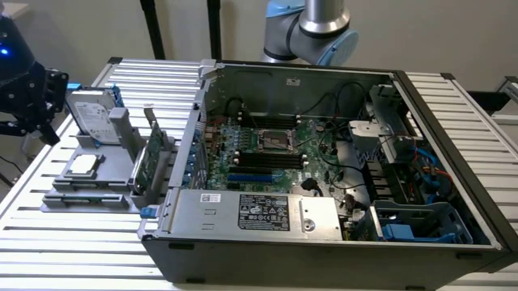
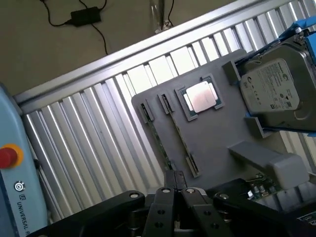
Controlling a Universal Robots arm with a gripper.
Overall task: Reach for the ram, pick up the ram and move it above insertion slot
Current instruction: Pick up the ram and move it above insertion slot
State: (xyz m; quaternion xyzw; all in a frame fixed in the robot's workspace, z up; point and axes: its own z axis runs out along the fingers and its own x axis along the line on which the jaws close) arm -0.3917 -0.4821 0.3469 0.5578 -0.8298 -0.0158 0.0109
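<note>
The ram (image 2: 160, 143) stands on its edge as a thin green strip in the slots of the grey holder (image 2: 217, 133), beside the silver processor chip (image 2: 200, 96). In the exterior view the ram (image 1: 85, 197) lies along the holder's near edge. My gripper (image 2: 174, 177) hovers above the holder close to one end of the ram, its black fingers (image 2: 163, 207) pressed together with nothing between them. From the exterior view the gripper (image 1: 34, 118) hangs at the far left, above the table edge. The motherboard's black memory slots (image 1: 267, 159) lie inside the open case.
The open computer case (image 1: 453, 151) takes up the middle and right of the slatted table (image 1: 48, 242). On the holder (image 1: 105, 176) stand a silver hard drive (image 1: 91, 112) and a green expansion card (image 1: 145, 162). A teach pendant with a red button (image 2: 7, 155) sits nearby.
</note>
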